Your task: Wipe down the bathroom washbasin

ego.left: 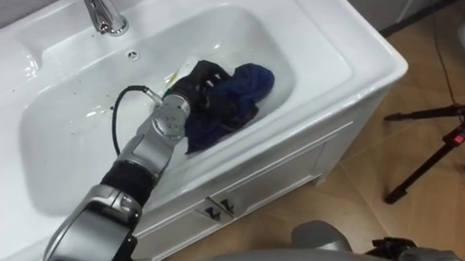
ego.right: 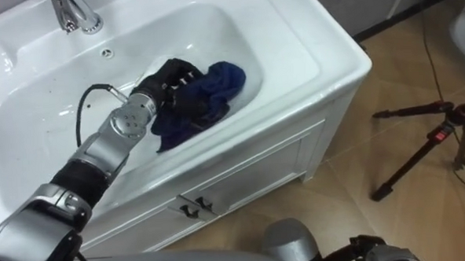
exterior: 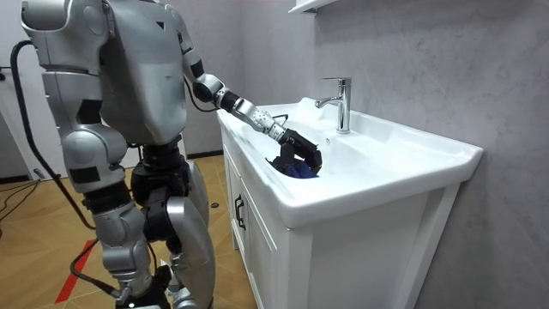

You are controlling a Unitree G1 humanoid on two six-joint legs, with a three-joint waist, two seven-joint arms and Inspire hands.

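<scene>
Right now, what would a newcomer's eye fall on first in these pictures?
The black left robot hand lies down in the white basin, fingers curled over a dark blue cloth bunched right of the bowl's middle. Behind it stands the chrome tap. To the right of the cabinet, a black tripod stands on the wooden floor.

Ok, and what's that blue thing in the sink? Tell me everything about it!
It is a dark blue cloth, soft and crumpled into a bunchy heap, not spread flat. It lies at the bottom of the white basin, near its front wall. The black left robot hand rests on one part, bent fingers gripping the fabric; the rest pokes out past the hand. Whether it is wet cannot be told.
</scene>
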